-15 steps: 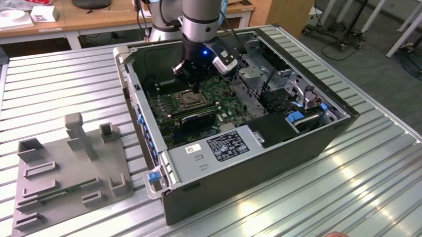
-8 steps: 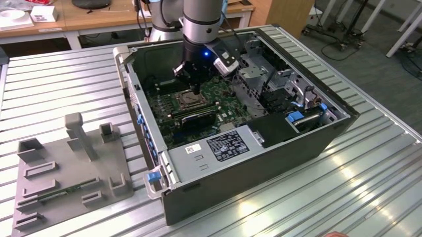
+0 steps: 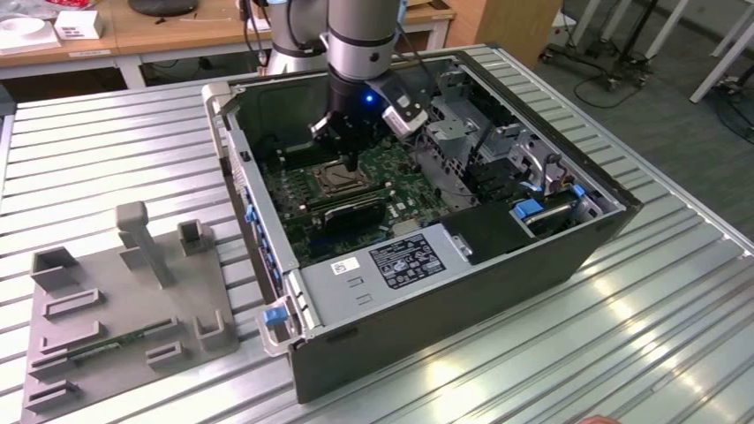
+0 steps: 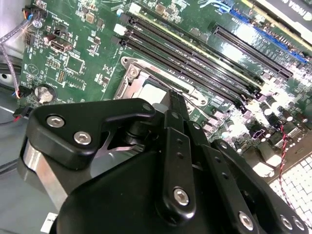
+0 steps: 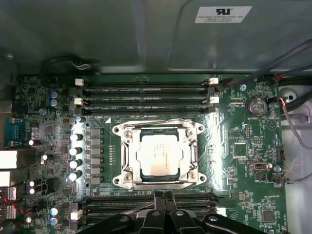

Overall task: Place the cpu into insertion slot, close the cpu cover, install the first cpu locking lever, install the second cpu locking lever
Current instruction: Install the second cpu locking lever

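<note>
The cpu lies flat in its socket on the green motherboard, its pale metal top showing. The cpu cover is down around it as a metal frame. Thin lever rods run along two sides of the socket. My gripper hovers at the socket's edge beside the memory slots, fingers shut together with nothing seen between them. In the exterior view the gripper reaches down into the open computer case, just above the socket. In the second wrist view the gripper points at the socket frame.
Memory slots flank the socket on both sides. The case walls enclose the board, with a drive cage and a labelled power supply nearby. A grey fixture stands on the slatted table at the exterior view's left.
</note>
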`<state>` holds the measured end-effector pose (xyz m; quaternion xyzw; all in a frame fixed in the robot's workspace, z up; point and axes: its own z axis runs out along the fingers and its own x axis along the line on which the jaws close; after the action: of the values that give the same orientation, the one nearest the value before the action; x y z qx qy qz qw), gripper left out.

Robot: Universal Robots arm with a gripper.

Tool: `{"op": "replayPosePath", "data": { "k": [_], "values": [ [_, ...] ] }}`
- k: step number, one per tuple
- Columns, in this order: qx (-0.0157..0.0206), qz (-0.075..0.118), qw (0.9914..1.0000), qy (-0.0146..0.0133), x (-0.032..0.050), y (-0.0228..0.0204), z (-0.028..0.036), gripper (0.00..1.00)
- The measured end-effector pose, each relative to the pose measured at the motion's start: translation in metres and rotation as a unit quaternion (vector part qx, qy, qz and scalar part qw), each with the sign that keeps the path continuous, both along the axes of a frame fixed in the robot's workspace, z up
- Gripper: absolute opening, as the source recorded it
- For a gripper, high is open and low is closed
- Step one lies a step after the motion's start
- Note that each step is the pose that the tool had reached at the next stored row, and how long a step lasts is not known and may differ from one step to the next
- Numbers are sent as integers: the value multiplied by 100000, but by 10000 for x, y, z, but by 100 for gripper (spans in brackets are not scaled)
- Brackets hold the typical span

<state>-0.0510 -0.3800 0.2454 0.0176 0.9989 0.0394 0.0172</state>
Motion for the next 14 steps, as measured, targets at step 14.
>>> {"op": "replayPosePath", "data": {
  "k": [14],
  "values": [
    [3,7,100000,-6,-198,0,-31,11]
  ]
}}
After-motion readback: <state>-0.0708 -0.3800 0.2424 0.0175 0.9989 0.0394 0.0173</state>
